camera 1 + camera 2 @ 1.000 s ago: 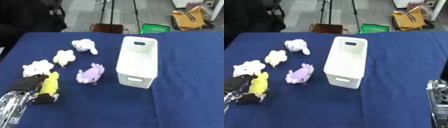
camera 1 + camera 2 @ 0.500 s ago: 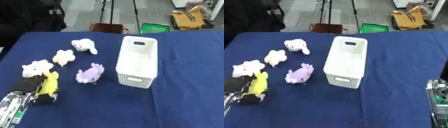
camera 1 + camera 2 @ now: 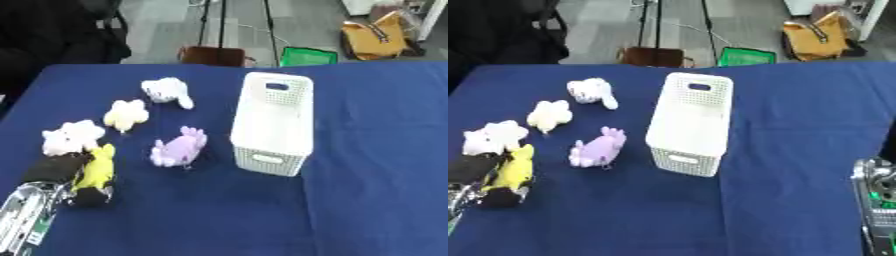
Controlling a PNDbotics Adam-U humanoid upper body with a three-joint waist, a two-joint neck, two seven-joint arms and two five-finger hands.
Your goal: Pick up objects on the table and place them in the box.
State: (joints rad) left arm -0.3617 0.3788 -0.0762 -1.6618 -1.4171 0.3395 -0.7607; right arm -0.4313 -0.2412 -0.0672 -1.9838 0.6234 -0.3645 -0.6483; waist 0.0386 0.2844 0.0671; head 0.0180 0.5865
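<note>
Your left hand was open at the yellow plush toy by the desk's near left edge; it looked soft and light, best taken round its middle. The white box stood at the desk's centre. Your right hand showed at the right edge; I cannot tell its fingers.

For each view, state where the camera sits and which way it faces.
Left eye view: in the head, looking down at the blue table; the left hand at the yellow toy shows lower left.
Right eye view: beside it, facing the same way; the right arm shows lower right.
Shared: the white box, purple toy.
</note>
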